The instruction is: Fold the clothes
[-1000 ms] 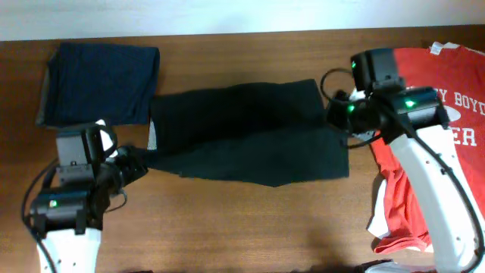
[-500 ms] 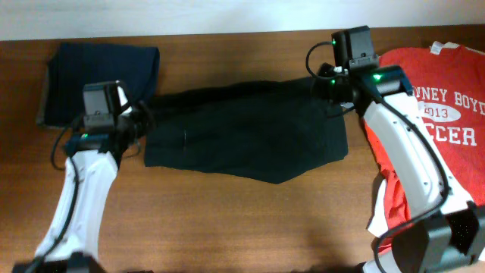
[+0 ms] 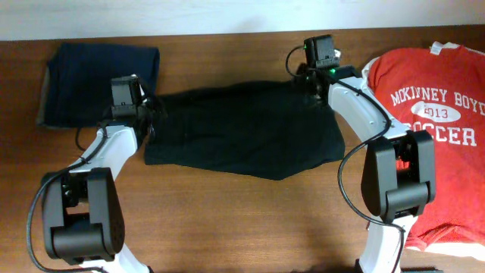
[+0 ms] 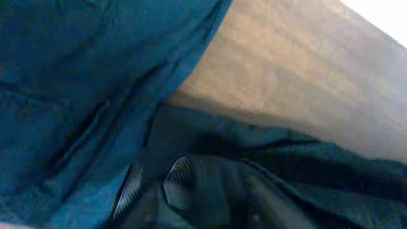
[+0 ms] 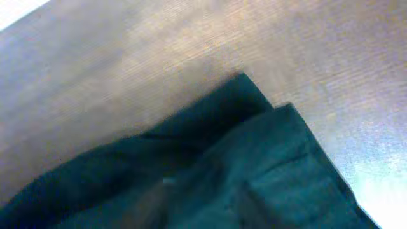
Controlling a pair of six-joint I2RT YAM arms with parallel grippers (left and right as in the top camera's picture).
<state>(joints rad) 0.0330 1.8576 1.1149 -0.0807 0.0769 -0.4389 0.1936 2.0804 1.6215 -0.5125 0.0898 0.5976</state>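
Note:
A black garment [image 3: 242,129] lies folded across the middle of the table, one of the clothes. My left gripper [image 3: 148,114] sits at its far left corner. In the left wrist view the two fingers stand apart [image 4: 156,184] over dark cloth [image 4: 286,172], with no fold pinched between them. My right gripper [image 3: 312,76] is at the garment's far right corner. The right wrist view is blurred: only the black cloth's corner [image 5: 254,172] on the wood shows, and the fingers cannot be made out. A folded navy garment [image 3: 98,83] lies far left and a red printed T-shirt [image 3: 439,152] spreads at the right.
The navy cloth [image 4: 82,76] lies right beside my left gripper. The brown wooden table [image 3: 227,220] runs bare along the near side. Its far edge meets a white wall just beyond both grippers.
Both grippers moved toward the far edge, carrying the black garment's edge over onto itself. The left fingers have parted.

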